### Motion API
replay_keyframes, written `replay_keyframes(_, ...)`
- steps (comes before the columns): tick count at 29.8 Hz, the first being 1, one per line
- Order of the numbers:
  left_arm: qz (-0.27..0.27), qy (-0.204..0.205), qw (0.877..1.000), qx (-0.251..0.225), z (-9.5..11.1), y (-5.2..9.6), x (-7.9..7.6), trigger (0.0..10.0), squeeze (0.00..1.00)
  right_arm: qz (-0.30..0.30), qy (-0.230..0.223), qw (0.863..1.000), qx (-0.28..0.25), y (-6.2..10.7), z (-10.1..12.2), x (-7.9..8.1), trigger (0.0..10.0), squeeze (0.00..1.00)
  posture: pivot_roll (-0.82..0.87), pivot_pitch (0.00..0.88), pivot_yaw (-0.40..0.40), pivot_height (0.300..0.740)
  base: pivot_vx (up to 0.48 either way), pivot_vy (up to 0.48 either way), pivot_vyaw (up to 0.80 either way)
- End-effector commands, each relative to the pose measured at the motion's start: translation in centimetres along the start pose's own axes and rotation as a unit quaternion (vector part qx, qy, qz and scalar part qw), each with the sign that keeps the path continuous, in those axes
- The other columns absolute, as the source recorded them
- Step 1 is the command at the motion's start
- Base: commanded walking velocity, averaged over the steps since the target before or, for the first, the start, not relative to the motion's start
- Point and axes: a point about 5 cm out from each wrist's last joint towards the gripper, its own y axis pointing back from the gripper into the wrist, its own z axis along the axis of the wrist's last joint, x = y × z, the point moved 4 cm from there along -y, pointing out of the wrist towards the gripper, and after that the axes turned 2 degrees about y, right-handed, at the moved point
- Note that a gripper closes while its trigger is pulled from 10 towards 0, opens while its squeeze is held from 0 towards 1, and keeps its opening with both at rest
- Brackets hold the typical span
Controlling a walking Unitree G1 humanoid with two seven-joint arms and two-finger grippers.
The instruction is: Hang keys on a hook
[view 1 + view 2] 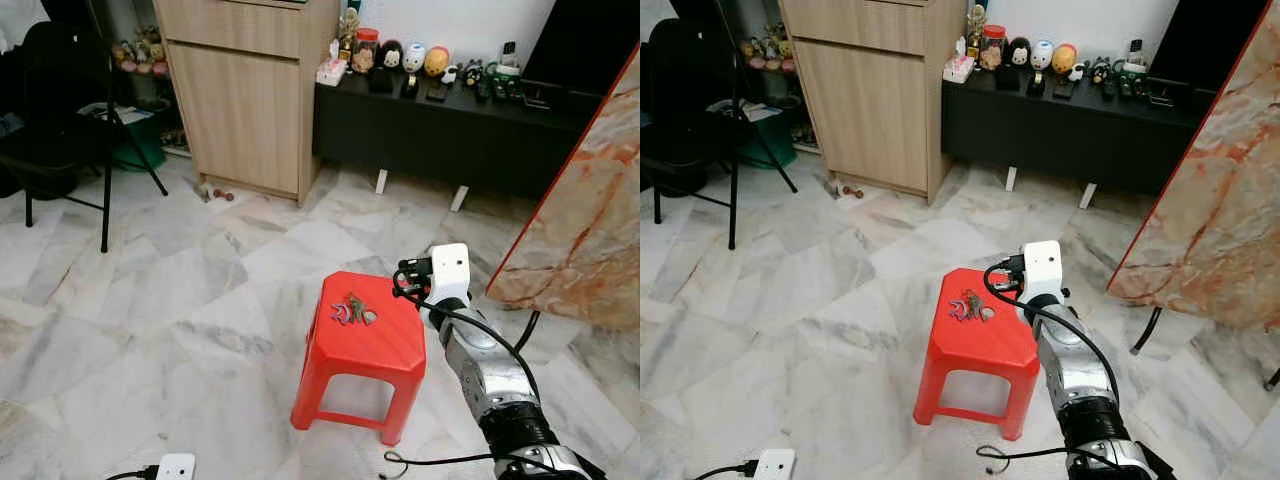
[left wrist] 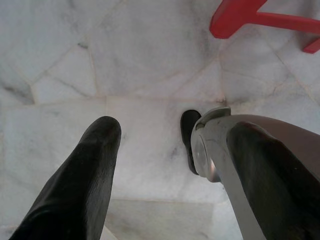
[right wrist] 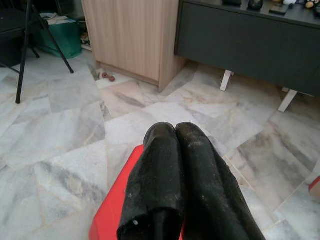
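Marble floor [image 1: 150, 320] everywhere, pale with grey veins. Going by size: one light wood cabinet [image 1: 245, 90] well ahead of the right hand, one long black low shelf [image 1: 440, 130] beside it with a row of small figurines and jars on top (too small to count properly), one marble-patterned slab [image 1: 590, 220] leaning off to the hand's right, and one black folding chair [image 1: 60, 130] far off to its left.

One red plastic stool [image 1: 365, 345] sits just left of the right hand [image 3: 175, 150]. Its fingers are pressed together, nothing between them, and the wrist view has them reaching out over the stool's edge. One bunch of keys [image 1: 352, 311] lies on the stool's top, near the hand but not touching it.

The left hand [image 2: 160, 165] hangs low over bare floor with fingers spread apart, one stool leg off beyond it.

One white housing sits on the left wrist. No readable writing anywhere.
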Motion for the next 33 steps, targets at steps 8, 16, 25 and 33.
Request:
replay_keyframes(8, -0.005, -0.02, 1.0, 0.005, -0.1, 0.0, -0.1, 10.0, 0.0, -0.012, -0.008, 1.0, 0.0, -0.2, 0.2, -0.4, 10.0, 0.0, 0.09, 0.0, -0.067, 0.74, 0.0, -0.223, 0.0)
replay_keyframes(16, -0.002, -0.022, 1.0, 0.0, 0.6, -0.2, 0.2, 10.0, 0.0, -0.034, -0.007, 0.999, 0.011, -0.2, 0.3, -1.4, 10.0, 0.0, 0.08, 0.0, -0.047, 0.74, 0.0, -0.263, 0.0)
replay_keyframes(25, 0.005, -0.019, 1.0, -0.001, 0.7, -0.2, 0.7, 10.0, 0.0, -0.031, -0.011, 0.999, 0.011, -0.3, 0.4, -0.9, 10.0, 0.0, 0.08, 0.028, -0.041, 0.74, 0.0, -0.263, 0.0)
replay_keyframes(33, 0.006, -0.014, 1.0, -0.001, 0.6, -0.1, 0.6, 10.0, 0.0, -0.031, -0.014, 0.999, 0.012, -0.4, 0.6, -0.7, 10.0, 0.0, 0.08, 0.051, -0.042, 0.74, 0.0, -0.262, 0.0)
